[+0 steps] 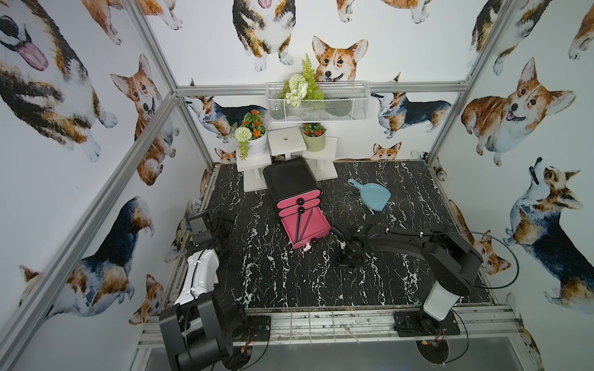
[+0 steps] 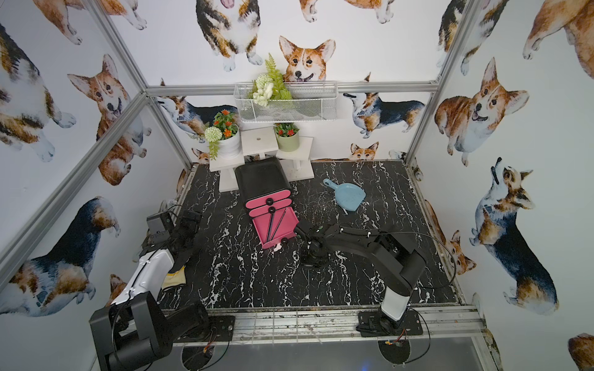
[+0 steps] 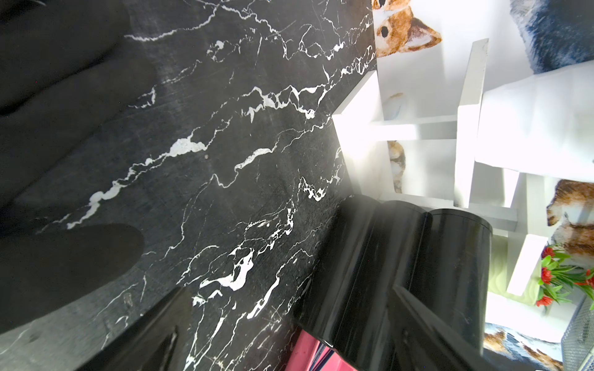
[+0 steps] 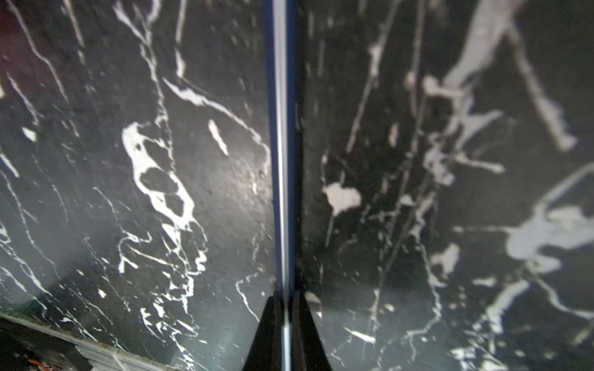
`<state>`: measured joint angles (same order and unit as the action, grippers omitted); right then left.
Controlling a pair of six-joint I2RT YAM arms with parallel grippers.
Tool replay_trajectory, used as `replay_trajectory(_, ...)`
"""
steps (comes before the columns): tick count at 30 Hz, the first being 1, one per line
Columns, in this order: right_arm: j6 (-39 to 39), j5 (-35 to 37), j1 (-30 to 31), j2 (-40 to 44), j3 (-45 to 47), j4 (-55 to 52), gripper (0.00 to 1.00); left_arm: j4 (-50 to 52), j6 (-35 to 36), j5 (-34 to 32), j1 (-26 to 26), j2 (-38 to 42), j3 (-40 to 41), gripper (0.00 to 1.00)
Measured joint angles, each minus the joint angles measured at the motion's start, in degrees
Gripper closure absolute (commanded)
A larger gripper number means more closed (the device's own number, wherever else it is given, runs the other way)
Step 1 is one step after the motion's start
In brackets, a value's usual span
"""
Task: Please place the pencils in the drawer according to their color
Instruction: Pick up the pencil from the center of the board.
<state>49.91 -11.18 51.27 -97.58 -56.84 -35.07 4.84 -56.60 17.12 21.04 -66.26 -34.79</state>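
Closest to the lens, in the right wrist view, the right gripper [image 4: 285,308] is clenched on one dark pencil [image 4: 280,144]. Its long axis runs straight away from the fingertips, low over the black marble table [image 4: 128,208]. You cannot tell if it touches the table, and the part behind the fingers is hidden. The colour looks dark blue or grey-black, but the glare makes this unsure. In both top views this pencil is almost lost against the marble, so you cannot read its direction there.

Next, the left gripper [image 1: 225,221] hangs released near the table's left side, jaws wide, grasping nothing.

A little farther, the drawer [image 1: 291,181] has its lowest tray [image 1: 318,226] pulled out, and the two above are shut. This tray is just beside the right gripper, on its left and slightly farther back, so your right arm is the nearer one. The pencils inside [image 1: 299,225] lie front to back, and you will probably need to turn the held one to that line.

Farthest, the blue dustpan [image 1: 374,196] lies well apart. You can make out no other pencils on the table.
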Motion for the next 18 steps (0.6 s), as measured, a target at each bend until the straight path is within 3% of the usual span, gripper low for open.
replay_trajectory(10,0.79,-0.11,-0.02,9.77,-1.81,-1.73,1.00,-0.04,0.02,0.00,-0.02,0.44,0.42,0.00)
replay_trajectory(18,-3.37,-9.05,-0.94,2.80,-12.31,-1.16,1.00,-0.04,0.04,0.20,-0.07,0.26,0.39,0.00)
